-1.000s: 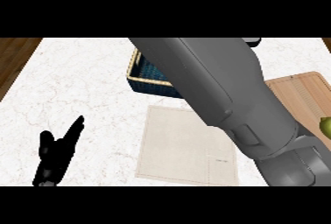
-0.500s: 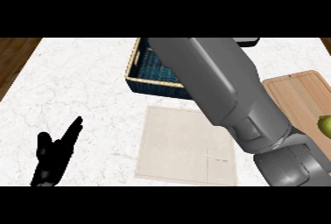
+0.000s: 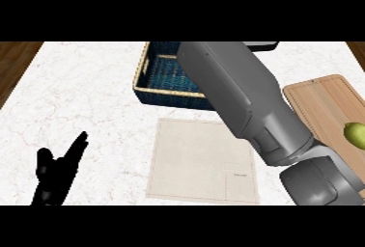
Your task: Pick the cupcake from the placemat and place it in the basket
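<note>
The beige placemat lies on the marble counter with nothing on it. Behind it stands the blue woven basket with a tan rim. My right forearm stretches from the lower right up across the basket, covering its right part. The right hand itself is hidden past the arm's far end, and no cupcake shows anywhere. My left hand rests open at the lower left, fingers pointing up, away from the placemat.
A wooden cutting board lies at the right edge with a green fruit on it. A dark object shows at the back edge. Wooden floor borders the counter at the left.
The right forearm has swung slightly rightward and back off the basket, uncovering more of the basket's left part and of the placemat. The left hand has stayed still.
</note>
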Robot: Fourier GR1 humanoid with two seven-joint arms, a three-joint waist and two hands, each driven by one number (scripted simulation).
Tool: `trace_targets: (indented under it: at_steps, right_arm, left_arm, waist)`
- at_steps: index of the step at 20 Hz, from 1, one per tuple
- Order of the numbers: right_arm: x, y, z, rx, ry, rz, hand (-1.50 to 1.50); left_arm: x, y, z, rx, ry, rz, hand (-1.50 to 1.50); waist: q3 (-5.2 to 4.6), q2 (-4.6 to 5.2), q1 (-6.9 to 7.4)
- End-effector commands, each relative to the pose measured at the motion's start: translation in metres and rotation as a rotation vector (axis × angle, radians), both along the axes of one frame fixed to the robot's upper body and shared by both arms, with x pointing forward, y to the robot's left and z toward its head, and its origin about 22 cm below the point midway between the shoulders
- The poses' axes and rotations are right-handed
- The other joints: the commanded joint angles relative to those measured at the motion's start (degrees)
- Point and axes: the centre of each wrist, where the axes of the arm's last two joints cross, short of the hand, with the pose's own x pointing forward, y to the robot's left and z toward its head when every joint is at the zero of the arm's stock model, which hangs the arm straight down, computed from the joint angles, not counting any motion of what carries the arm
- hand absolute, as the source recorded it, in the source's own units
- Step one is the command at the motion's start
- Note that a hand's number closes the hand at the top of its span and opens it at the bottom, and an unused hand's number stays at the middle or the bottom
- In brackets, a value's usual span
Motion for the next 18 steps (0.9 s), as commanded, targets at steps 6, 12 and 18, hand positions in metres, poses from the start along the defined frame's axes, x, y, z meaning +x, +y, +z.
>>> trace_targets:
  at_steps: [6,12,18]
  right_arm:
    - [-0.001,-0.009,-0.012,-0.034,-0.019,-0.015,-1.5]
    - [-0.008,-0.019,0.024,0.114,-0.131,-0.054,-1.5]
    - [-0.008,-0.054,0.029,0.17,-0.167,-0.152,-1.5]
  left_arm:
    - [-0.016,0.004,-0.017,-0.021,0.115,0.036,0.0]
    - [-0.019,0.005,-0.018,-0.019,0.126,0.047,0.0]
    - [-0.028,0.009,-0.029,-0.019,0.103,0.07,0.0]
  waist:
    - [-0.81,0.05,-1.08]
    - [-0.79,-0.31,-1.86]
    - [-0.85,-0.51,-2.81]
